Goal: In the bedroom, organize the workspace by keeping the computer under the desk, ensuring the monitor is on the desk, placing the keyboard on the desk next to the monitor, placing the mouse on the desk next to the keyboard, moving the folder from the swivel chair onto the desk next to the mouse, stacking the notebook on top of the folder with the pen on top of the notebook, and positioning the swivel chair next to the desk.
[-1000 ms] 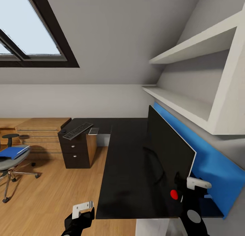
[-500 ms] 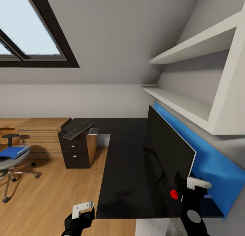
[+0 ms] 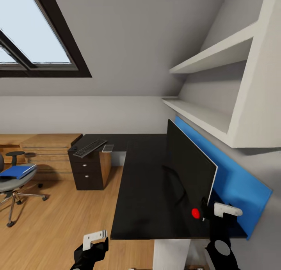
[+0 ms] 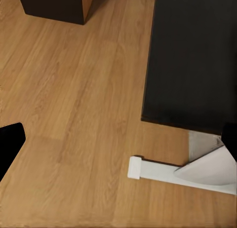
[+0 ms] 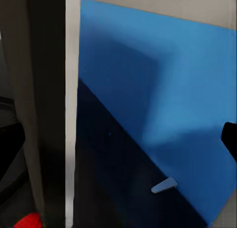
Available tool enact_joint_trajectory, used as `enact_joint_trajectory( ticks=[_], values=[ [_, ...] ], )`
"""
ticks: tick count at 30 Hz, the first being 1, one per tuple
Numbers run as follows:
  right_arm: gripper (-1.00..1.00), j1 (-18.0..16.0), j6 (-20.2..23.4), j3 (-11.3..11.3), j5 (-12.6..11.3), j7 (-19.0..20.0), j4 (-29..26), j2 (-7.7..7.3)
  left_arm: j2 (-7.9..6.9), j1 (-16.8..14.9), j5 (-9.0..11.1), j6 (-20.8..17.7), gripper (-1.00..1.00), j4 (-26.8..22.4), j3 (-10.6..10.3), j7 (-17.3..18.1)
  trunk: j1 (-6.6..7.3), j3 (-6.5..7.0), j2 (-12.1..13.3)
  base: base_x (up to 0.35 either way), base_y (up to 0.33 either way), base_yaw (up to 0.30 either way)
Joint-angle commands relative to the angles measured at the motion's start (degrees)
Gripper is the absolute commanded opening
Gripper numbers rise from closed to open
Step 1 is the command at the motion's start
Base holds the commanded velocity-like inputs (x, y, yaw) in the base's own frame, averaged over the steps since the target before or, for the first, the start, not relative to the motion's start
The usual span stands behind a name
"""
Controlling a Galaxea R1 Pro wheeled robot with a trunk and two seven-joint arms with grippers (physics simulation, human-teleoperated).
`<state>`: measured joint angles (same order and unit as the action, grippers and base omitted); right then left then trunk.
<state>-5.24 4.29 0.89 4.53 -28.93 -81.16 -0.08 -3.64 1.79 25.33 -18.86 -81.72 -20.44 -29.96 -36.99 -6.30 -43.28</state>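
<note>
Right gripper (image 3: 214,212) sits at the near corner of the wide, thin black flat-screen monitor (image 3: 187,172), right by its red dot. In the right wrist view the screen's pale edge (image 5: 72,109) stands between the two dark fingers (image 5: 10,149), which are spread wide either side and not pressing on it, so the fingers are released. Behind that edge, a small pale sliver (image 5: 164,185) lies on the dark surface near the blue wall panel (image 3: 234,184); hard to tell what it is.

Left gripper (image 3: 95,242) hangs low off the near edge of the glossy black L-shaped counter (image 3: 144,184), over the wooden floor (image 3: 58,223). Its dark fingers (image 4: 10,144) show at opposite borders of the left wrist view, far apart and grasping nothing.

The monitor stands on the counter along the blue panel. At the counter's far wing, over the black drawer unit (image 3: 84,170), lies the slim dark grey keyboard (image 3: 89,148), and just beside it a small flat grey item (image 3: 108,148), too small to identify. Well off from the counter, the grey swivel chair (image 3: 13,186), cut by the frame, carries the bright blue folder (image 3: 17,171) on its seat.
</note>
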Motion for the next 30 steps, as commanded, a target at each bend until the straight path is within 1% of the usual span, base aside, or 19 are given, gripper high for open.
enact_joint_trajectory(
  ticks=[1, 6, 7, 11, 12, 13, 14, 16, 17, 18, 19, 20, 21, 22, 23, 25, 27, 28, 30],
  values=[
    [1.00, -0.04, 0.45, 0.08, 0.48, -0.31, -0.02, -0.01, -0.06, -0.03, 0.44, -0.13, 1.00, -0.11, -0.13, -0.45, 0.02, -0.08, -0.08, -0.316, 0.000, 0.000],
    [1.00, -0.04, 0.60, 0.04, 0.32, -0.13, 0.15, -0.01, -0.06, -0.03, 0.50, -0.13, 1.00, -0.09, -0.13, -0.39, 0.02, -0.08, -0.08, -0.329, 0.048, 0.000],
    [1.00, -0.04, 0.67, -0.14, 0.23, -0.09, 2.92, -0.01, -0.06, -0.03, 0.50, -0.13, 1.00, 1.22, -0.16, -0.25, 0.02, -0.08, -0.08, -0.312, 0.168, 0.000],
    [1.00, -0.04, 0.62, -0.17, 0.20, -0.18, 4.27, 0.01, -0.06, -0.03, 0.44, -0.13, 1.00, 2.56, -0.18, -0.25, 0.02, -0.08, -0.08, -0.295, 0.193, 0.000],
    [1.00, -0.04, 0.18, -0.23, -0.27, -0.03, 8.28, 0.00, -0.06, -0.03, 0.39, 0.00, 1.00, 5.33, -0.03, -0.25, 0.02, -0.08, -0.08, -0.264, 0.231, 0.000],
    [1.00, -0.04, -0.06, -0.22, -0.42, 0.00, 9.41, 0.00, -0.06, -0.03, 0.40, 0.04, 1.00, 6.41, -0.01, -0.24, 0.02, -0.08, -0.08, -0.263, 0.233, 0.000],
    [1.00, -0.04, -0.76, -0.21, -0.67, 0.03, 11.73, 0.00, -0.09, -0.03, 0.41, 0.27, 1.00, 8.98, 0.01, -0.19, 0.02, -0.08, -0.08, -0.261, 0.235, 0.000],
    [1.00, -0.04, -2.92, -0.11, -0.98, 0.24, 16.08, -0.01, -0.12, -0.03, 0.41, 2.32, 1.00, 15.42, 0.17, -0.04, 0.02, -0.08, -0.08, -0.259, 0.237, 0.000],
    [1.00, -0.04, -4.26, -0.04, -1.06, 0.60, 18.35, 0.03, -0.13, -0.03, 0.42, 5.72, 1.00, 20.44, 0.18, 0.02, 0.02, -0.08, -0.08, -0.253, 0.243, 0.000],
    [1.00, -0.04, -5.63, 0.00, -1.11, 1.14, 20.84, 0.08, -0.13, -0.03, 0.42, 6.92, 1.00, 21.90, 0.13, 0.03, 0.02, -0.08, -0.08, -0.249, 0.247, 0.000],
    [1.00, -0.04, -6.96, 0.03, -1.14, 1.72, 23.57, 0.11, -0.14, -0.03, 0.42, 9.12, 1.00, 24.36, 0.01, 0.05, 0.02, -0.08, -0.08, -0.242, 0.253, 0.000],
    [1.00, -0.04, -10.47, 0.06, -1.17, 3.00, 29.79, 0.14, -0.11, -0.03, 0.36, 12.38, 1.00, 28.07, -0.19, 0.12, 0.02, -0.08, -0.08, -0.234, 0.261, 0.000],
    [1.00, -0.04, -11.64, 0.07, -1.18, 3.32, 31.56, 0.15, -0.08, -0.03, 0.32, 12.93, 1.00, 28.90, -0.23, 0.12, 0.02, -0.08, -0.08, -0.233, 0.262, 0.000],
    [1.00, -0.05, -17.00, 0.07, -1.19, 4.43, 38.76, 0.16, 0.44, -0.03, 0.16, 15.44, 1.00, 32.16, -0.41, 0.15, 0.02, -0.08, -0.08, -0.230, 0.265, 0.000],
    [1.00, -0.08, -19.62, 0.08, -1.19, 4.77, 42.03, 0.16, 0.80, -0.03, 0.16, 17.52, 1.00, 33.85, -0.44, 0.15, 0.02, -0.08, -0.08, -0.229, 0.265, 0.000],
    [1.00, -0.10, -21.95, 0.08, -1.19, 4.99, 44.87, 0.16, 1.13, -0.03, 0.16, 19.80, 1.00, 35.57, -0.45, 0.16, 0.02, -0.08, -0.08, -0.224, 0.267, 0.000],
    [1.00, -0.11, -25.56, 0.13, -1.19, 5.26, 49.21, 0.27, 1.56, -0.03, 0.16, 22.95, 1.00, 38.38, -0.47, 0.26, 0.02, -0.08, -0.08, -0.203, 0.277, 0.000],
    [1.00, -0.12, -27.49, 0.26, -1.19, 5.36, 51.40, 0.35, 1.82, -0.07, 0.11, 24.11, 1.00, 39.49, -0.47, 0.50, 0.02, -0.08, -0.08, -0.184, 0.288, 0.000],
    [1.00, -0.12, -29.00, 0.34, -1.19, 5.52, 52.93, 0.40, 2.05, -0.07, 0.07, 24.76, 1.00, 40.06, -0.48, 0.78, 0.02, -0.08, -0.08, -0.179, 0.291, 0.000]
  ],
)
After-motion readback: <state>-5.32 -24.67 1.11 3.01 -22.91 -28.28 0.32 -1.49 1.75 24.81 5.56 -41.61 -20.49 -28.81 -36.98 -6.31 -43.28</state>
